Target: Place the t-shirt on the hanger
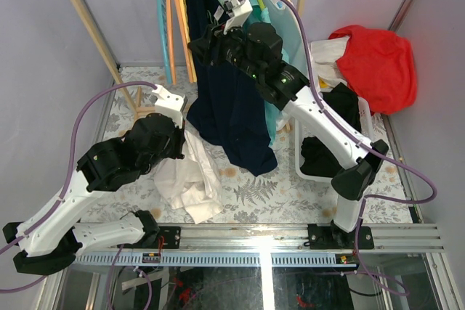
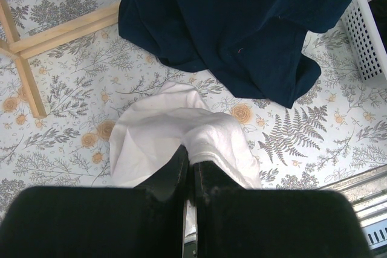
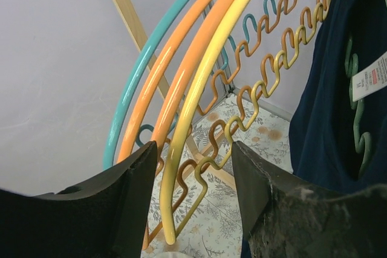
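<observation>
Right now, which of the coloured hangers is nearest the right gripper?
The pale yellow hanger: it is frontmost and runs down between the open fingers of the right gripper. The orange hanger and teal hanger curve behind it, further left.

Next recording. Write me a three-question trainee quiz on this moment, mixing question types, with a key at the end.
1. True or false: the left gripper is open above the t-shirt.
2. The right gripper is: A shut on a red cloth; B open, with the pale yellow hanger in its gap; C resting on the table.
3. Fill in: the dark shirt hanging on the rack is ____ blue.
Key: 1 false, it is shut on the t-shirt. 2 B. 3 navy.
</observation>
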You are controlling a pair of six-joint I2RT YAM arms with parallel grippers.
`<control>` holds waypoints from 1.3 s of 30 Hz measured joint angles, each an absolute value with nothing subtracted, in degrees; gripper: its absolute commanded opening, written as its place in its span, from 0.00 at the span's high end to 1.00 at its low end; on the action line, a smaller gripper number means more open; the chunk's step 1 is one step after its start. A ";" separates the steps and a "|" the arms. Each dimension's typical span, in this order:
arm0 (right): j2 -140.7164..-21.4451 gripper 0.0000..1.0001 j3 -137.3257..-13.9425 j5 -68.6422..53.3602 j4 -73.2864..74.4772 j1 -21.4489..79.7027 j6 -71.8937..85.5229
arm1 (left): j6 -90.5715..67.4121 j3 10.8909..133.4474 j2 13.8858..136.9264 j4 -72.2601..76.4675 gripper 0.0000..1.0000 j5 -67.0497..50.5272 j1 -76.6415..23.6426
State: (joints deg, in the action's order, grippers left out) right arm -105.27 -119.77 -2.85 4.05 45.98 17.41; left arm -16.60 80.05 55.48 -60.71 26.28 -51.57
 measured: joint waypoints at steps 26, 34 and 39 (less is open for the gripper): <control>-106.83 0.53 -122.48 -1.98 4.64 46.28 17.32 | -15.94 81.45 55.48 -60.99 1.00 26.57 -51.57; -109.30 0.50 -123.96 -2.04 4.86 46.39 17.34 | -15.77 81.52 55.46 -60.99 1.00 26.59 -51.57; -109.78 0.44 -123.96 -2.04 4.89 46.50 17.34 | -15.73 81.52 55.46 -60.99 1.00 26.85 -51.57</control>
State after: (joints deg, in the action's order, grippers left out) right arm -109.78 -123.96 -2.04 4.89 46.50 17.34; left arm -15.73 81.52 55.46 -60.99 26.85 -51.57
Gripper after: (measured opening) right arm 0.533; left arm 0.007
